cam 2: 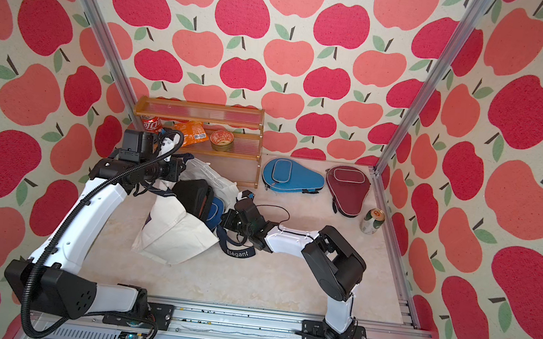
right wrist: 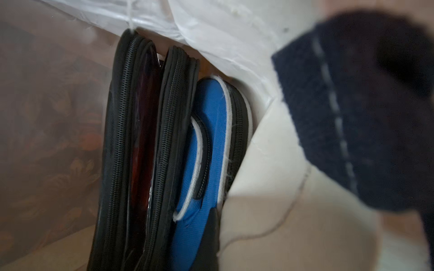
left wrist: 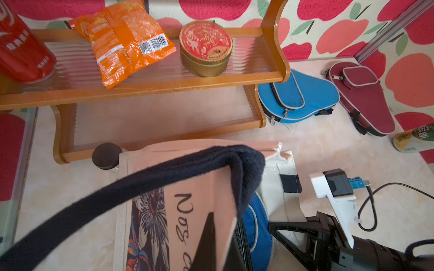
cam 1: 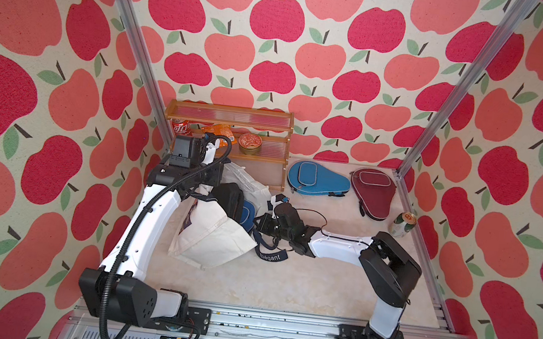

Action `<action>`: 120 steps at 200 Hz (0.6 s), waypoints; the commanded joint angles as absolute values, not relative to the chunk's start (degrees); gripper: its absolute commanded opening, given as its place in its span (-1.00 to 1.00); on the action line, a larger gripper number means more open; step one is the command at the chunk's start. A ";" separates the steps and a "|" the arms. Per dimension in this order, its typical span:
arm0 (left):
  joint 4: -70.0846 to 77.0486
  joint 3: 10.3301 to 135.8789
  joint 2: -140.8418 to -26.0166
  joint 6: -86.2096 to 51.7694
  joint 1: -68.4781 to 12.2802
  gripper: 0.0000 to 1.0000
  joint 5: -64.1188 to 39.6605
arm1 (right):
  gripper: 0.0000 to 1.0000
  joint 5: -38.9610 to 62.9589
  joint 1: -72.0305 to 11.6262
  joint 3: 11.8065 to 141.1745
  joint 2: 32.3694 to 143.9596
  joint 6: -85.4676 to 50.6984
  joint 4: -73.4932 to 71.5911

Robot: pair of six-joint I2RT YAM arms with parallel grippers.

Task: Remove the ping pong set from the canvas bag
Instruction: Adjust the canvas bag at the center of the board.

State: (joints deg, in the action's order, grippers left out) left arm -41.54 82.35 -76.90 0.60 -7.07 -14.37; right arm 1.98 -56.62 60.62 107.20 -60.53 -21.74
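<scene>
The cream canvas bag point(cam 1: 210, 240) point(cam 2: 172, 232) with navy straps lies on the table, its mouth turned to the right. In the mouth stand a black zipped ping pong case point(cam 1: 228, 200) point(right wrist: 141, 140) and a blue one point(cam 1: 247, 213) point(right wrist: 206, 140) point(left wrist: 256, 223). My left gripper point(cam 1: 204, 192) point(left wrist: 223, 251) is shut on the bag's upper rim and holds it lifted. My right gripper point(cam 1: 257, 222) point(right wrist: 219, 237) is at the mouth beside the blue case, shut on the bag's lower rim. One dark finger shows; the cloth hides the other.
A wooden shelf point(cam 1: 228, 137) at the back holds a red can, an orange snack bag and a round tin. A blue paddle case point(cam 1: 317, 179) and a maroon one point(cam 1: 372, 192) lie at the back right, with a green can point(cam 1: 403, 224) by the right frame.
</scene>
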 commanded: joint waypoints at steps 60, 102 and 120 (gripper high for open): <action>-32.74 78.15 -74.15 0.24 -14.76 -1.00 -12.48 | 0.27 2.30 -55.75 53.89 102.98 -58.61 -29.90; -31.51 76.47 -75.75 -2.12 -17.71 -1.00 -10.23 | 0.51 1.04 -51.72 47.81 93.35 -54.58 -29.00; -31.35 76.61 -77.18 -2.89 -19.29 -1.00 -9.05 | 0.57 -0.46 -50.09 44.95 89.07 -53.39 -28.37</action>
State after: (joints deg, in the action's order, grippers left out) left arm -37.43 76.42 -76.07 -0.64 -17.34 -10.24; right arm 2.20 -52.23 47.99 94.94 -57.01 -27.20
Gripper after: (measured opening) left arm 0.047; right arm 0.773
